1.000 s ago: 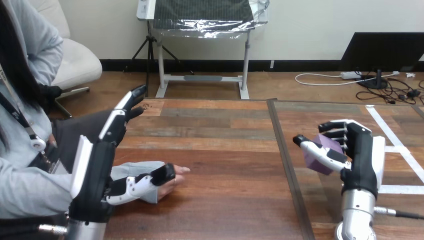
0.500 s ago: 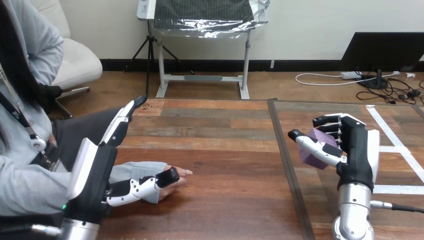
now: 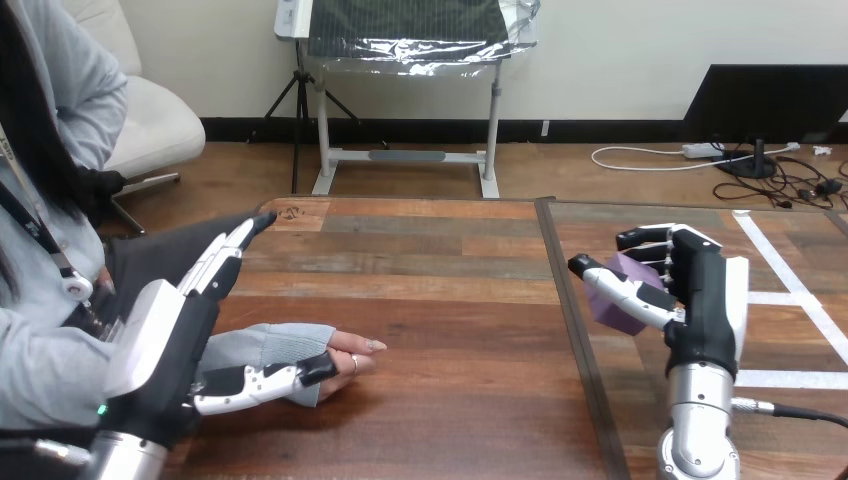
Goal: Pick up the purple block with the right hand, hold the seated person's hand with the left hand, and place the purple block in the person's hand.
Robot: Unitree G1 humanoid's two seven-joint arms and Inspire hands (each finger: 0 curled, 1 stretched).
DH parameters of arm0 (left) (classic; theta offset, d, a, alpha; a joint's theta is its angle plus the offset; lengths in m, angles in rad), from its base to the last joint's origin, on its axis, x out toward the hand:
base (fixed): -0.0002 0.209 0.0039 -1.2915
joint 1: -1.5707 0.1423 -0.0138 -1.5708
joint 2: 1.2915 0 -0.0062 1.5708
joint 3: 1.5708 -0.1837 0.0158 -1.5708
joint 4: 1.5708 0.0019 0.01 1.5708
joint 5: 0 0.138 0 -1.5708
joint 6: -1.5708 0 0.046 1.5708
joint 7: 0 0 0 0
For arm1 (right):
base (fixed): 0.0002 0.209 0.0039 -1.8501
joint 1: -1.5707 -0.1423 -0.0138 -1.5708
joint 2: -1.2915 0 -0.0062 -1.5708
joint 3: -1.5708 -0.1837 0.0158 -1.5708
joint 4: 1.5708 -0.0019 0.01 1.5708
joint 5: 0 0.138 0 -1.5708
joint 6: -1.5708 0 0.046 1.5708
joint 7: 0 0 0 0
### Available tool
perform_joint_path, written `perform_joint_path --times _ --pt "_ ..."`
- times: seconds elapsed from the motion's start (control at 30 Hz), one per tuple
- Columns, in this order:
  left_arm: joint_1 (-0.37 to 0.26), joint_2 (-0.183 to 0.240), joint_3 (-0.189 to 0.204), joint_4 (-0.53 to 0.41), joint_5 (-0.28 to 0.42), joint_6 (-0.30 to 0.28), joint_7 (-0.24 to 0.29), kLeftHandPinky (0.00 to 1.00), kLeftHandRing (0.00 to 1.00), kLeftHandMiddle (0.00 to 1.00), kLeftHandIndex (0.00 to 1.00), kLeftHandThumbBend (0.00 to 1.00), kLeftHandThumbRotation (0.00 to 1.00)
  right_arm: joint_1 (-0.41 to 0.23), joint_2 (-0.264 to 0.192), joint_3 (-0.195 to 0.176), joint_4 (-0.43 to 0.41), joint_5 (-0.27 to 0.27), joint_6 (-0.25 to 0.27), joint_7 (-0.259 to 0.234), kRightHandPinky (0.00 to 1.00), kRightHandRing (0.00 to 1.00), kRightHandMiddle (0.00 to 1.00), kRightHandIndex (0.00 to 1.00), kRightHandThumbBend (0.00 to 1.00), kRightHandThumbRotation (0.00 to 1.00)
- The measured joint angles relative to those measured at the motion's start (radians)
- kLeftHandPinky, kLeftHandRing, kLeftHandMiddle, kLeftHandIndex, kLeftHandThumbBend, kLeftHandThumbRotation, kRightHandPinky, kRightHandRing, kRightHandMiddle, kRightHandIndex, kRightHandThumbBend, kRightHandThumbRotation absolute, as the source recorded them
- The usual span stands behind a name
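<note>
In the head view, the purple block (image 3: 612, 310) is a small cube with flat sides. The right hand (image 3: 700, 300) pinches it above the counter (image 3: 430, 270) at 3 o'clock, with its thumb in front and curled fingers behind. The block's back is hidden. At 8 o'clock the person's hand (image 3: 345, 358) lies flat on the counter. The left hand (image 3: 160, 345) is spread wide beside it, fingers straight toward 1 o'clock. Its thumb covers part of the sleeve (image 3: 265, 345). I cannot tell if they touch.

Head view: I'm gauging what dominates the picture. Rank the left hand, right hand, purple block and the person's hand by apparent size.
1. Left hand, enlarged by nearness to the camera.
2. Right hand.
3. Purple block and person's hand: both partly covered, too close to rank.
</note>
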Motion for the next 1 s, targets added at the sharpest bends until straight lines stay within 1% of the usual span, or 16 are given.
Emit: perform_joint_path --times 0.23,0.37,0.6,0.73,1.0 --pt "-0.004 0.053 -0.024 0.003 0.032 0.035 0.025 0.91 0.94 0.93 0.92 1.00 0.48 -0.001 0.011 0.001 -0.001 0.000 0.000 0.014 0.30 0.35 0.42 0.46 0.84 0.00" --pt "-0.013 0.079 -0.044 0.012 0.038 0.049 0.031 0.90 0.93 0.93 0.92 1.00 0.45 -0.001 0.015 0.003 -0.001 -0.004 0.000 0.014 0.30 0.35 0.42 0.46 0.84 0.00" --pt "-0.040 0.119 -0.081 0.045 0.044 0.071 0.044 0.89 0.92 0.92 0.91 1.00 0.38 -0.003 0.016 0.004 -0.003 -0.005 -0.001 0.026 0.30 0.35 0.42 0.46 0.84 0.00" --pt "-0.058 0.142 -0.101 0.069 0.060 0.087 0.056 0.88 0.91 0.91 0.89 1.00 0.34 -0.004 0.016 0.005 -0.005 -0.006 -0.004 0.034 0.31 0.35 0.42 0.46 0.85 0.00" --pt "-0.097 0.187 -0.153 0.111 0.104 0.125 0.077 0.86 0.89 0.89 0.87 1.00 0.31 -0.005 0.016 0.007 -0.010 -0.010 -0.015 0.040 0.32 0.36 0.42 0.46 0.85 0.00"
